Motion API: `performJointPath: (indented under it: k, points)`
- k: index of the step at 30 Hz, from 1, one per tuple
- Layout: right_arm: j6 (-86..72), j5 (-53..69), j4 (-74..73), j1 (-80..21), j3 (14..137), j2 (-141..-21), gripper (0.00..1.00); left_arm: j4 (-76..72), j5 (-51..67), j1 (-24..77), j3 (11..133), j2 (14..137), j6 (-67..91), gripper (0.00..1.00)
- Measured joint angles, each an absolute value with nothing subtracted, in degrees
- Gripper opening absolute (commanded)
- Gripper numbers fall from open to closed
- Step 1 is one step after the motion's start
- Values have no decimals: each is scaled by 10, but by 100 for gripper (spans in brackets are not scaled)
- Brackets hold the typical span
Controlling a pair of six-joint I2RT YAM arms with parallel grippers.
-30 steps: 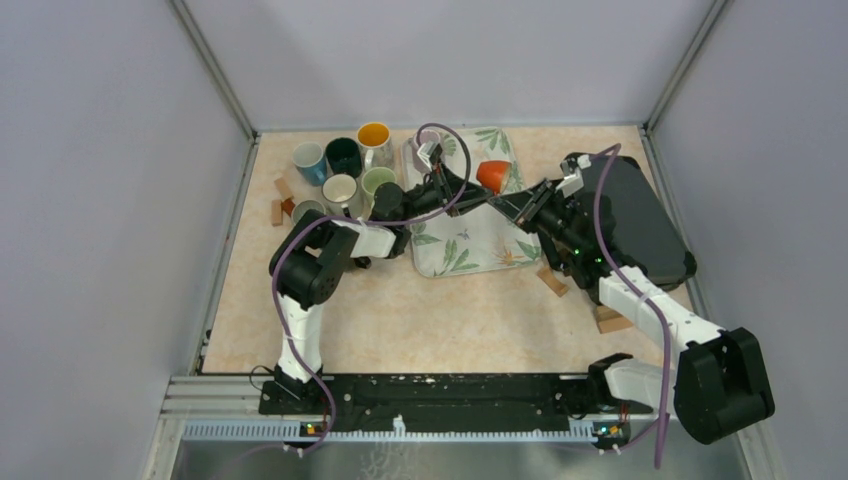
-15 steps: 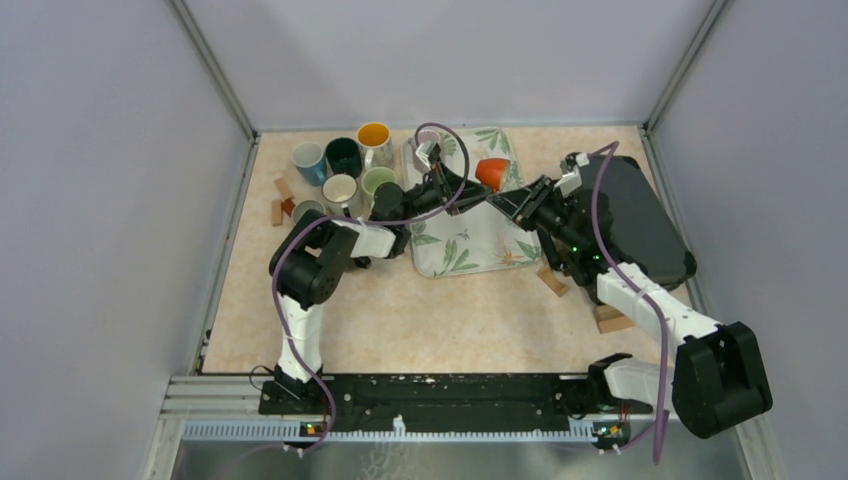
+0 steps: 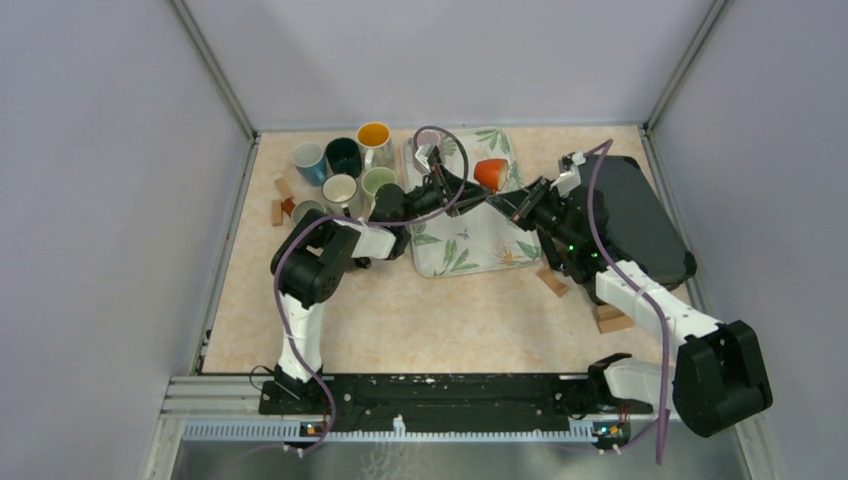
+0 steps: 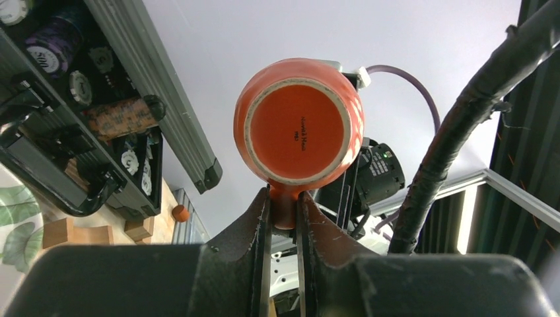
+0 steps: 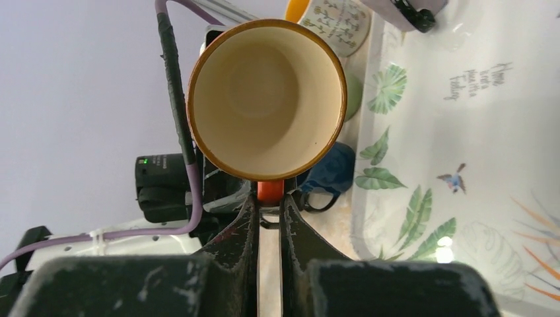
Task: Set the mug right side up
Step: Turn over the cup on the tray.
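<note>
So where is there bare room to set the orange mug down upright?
The near half of the leaf-print tray is bare, and so is the tabletop between that tray and the table's near edge. The far-left corner is crowded with mugs; wooden blocks sit by the black case on the right.

We see the mug (image 5: 267,99) mouth-on, cream inside, tipped on its side. Its orange handle (image 5: 271,190) is pinched between the right gripper (image 5: 269,206) fingers. Leafy tray (image 5: 462,152) at right.
</note>
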State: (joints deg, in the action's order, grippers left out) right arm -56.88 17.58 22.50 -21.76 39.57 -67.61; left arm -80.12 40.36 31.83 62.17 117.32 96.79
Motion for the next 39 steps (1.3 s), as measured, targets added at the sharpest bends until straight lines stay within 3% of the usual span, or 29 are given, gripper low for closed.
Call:
performJointPath:
  k: [26,39]
  points:
    - [-513,102,175,-220,396,-729,0,-747,422,334,641,1234,931,59]
    - [-463,65,105,-220,422,-729,0,-633,439,341,639,1206,848,73]
